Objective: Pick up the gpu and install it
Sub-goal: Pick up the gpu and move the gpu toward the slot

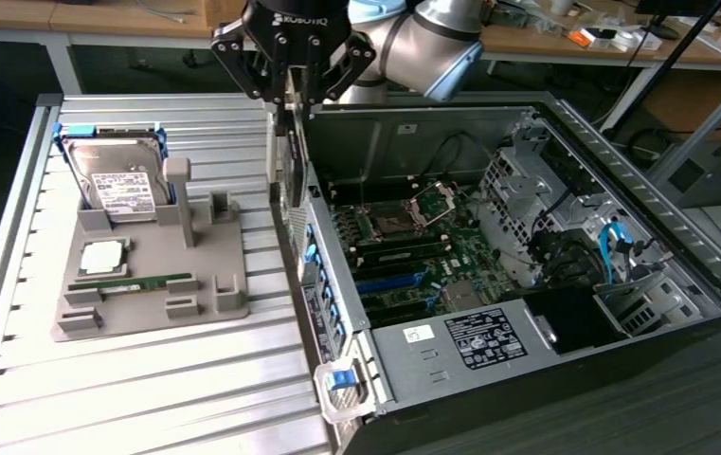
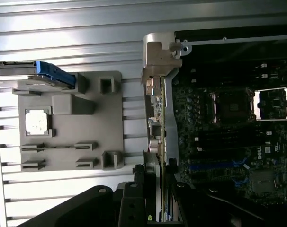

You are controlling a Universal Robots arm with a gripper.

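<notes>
Above the case's (image 1: 663,213) slotted wall, the gpu (image 1: 287,161) is held on edge, clamped in the gripper (image 1: 292,99). Its long axis hangs straight down from the jaws, its lower end near the top of the wall.

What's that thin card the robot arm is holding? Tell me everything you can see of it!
The gpu is a thin flat card, seen almost edge-on. A silver metal bracket runs along one end, with a sliver of circuit board and small parts beside it. It hangs upright, clamped in the gripper, over the side wall of the open computer case, next to the grey parts holder. Nothing else visibly touches it.
</notes>
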